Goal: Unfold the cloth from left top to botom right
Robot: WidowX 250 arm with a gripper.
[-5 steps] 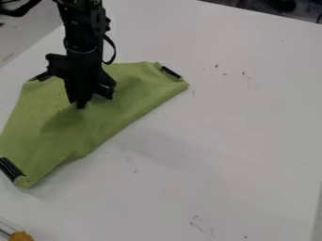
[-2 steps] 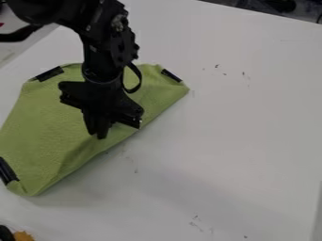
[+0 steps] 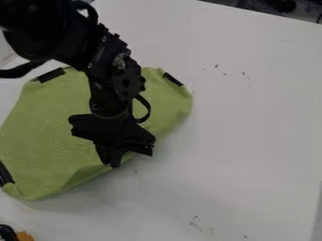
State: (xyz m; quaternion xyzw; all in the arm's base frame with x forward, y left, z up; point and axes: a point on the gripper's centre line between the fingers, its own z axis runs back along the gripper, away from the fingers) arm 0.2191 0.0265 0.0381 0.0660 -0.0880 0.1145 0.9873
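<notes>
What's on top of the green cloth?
Black strips at the cloth's upper left, upper right and lower left; the gripper is at its lower-right edge, the arm across it. Cloth behind the arm is hidden, as is anything underneath.

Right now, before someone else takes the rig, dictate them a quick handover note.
End effector: at the green cloth's lower-right edge; can't tell whether it grips.
Cloth: on the white table, black strips along its border.
Done: cloth partly spread.
Left: lower-right edge is creased and uneven; probably draw it further toward bottom right, then flatten and release.
</notes>
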